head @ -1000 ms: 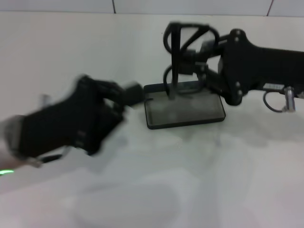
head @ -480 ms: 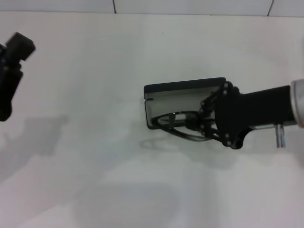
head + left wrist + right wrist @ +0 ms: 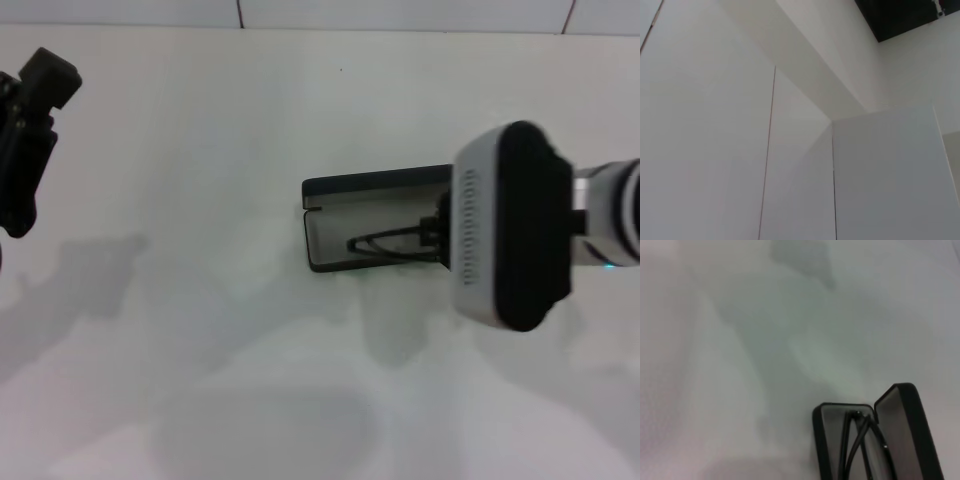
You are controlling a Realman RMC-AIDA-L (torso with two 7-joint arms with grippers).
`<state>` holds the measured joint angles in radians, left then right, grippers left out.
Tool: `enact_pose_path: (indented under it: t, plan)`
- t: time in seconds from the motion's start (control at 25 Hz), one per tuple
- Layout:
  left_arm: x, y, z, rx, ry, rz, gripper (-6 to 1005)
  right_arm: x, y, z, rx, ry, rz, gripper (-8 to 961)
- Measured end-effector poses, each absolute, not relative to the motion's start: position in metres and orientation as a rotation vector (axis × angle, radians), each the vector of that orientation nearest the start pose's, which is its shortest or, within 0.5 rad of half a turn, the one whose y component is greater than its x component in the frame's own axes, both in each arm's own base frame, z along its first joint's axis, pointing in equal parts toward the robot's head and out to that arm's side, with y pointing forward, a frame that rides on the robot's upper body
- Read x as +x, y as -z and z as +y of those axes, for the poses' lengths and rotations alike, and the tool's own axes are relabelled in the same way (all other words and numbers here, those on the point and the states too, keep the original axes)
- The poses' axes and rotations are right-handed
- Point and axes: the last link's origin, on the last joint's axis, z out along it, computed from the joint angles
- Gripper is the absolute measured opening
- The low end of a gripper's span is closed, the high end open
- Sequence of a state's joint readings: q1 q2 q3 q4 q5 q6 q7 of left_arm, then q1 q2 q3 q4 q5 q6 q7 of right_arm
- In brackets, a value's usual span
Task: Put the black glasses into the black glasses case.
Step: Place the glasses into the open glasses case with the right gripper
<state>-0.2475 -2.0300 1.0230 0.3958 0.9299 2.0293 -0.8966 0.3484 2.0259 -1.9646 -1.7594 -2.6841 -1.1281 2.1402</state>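
Note:
The black glasses case (image 3: 375, 187) lies open in the middle of the white table, its lid towards the far side. The black glasses (image 3: 385, 243) are held just above its greyish tray, slightly tilted, lenses towards the case's left end. My right gripper (image 3: 435, 232) is at the case's right end, mostly hidden under my white and black wrist, and its dark tips meet the glasses' temple end. The right wrist view shows the case (image 3: 902, 430) with the glasses (image 3: 860, 445) held over it. My left gripper (image 3: 30, 140) is raised at the far left, away from the case.
The white table (image 3: 250, 380) spreads out around the case, with a tiled wall edge (image 3: 240, 15) at the back. The left wrist view shows only white wall panels (image 3: 740, 150) and a dark corner (image 3: 900, 17).
My right gripper has carried the glasses from above the case down towards its tray, and my wrist now covers the case's right end. My left arm withdrew to the far left and upward.

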Motion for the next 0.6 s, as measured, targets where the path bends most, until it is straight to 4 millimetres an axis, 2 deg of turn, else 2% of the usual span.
enact_pose_path:
  t: [0.6]
  plan:
    - [-0.267,-0.057,0.231,-2.017,1.638,-0.143,33,0.101,0.097,0.314,-2.466,0.602,-0.611,105]
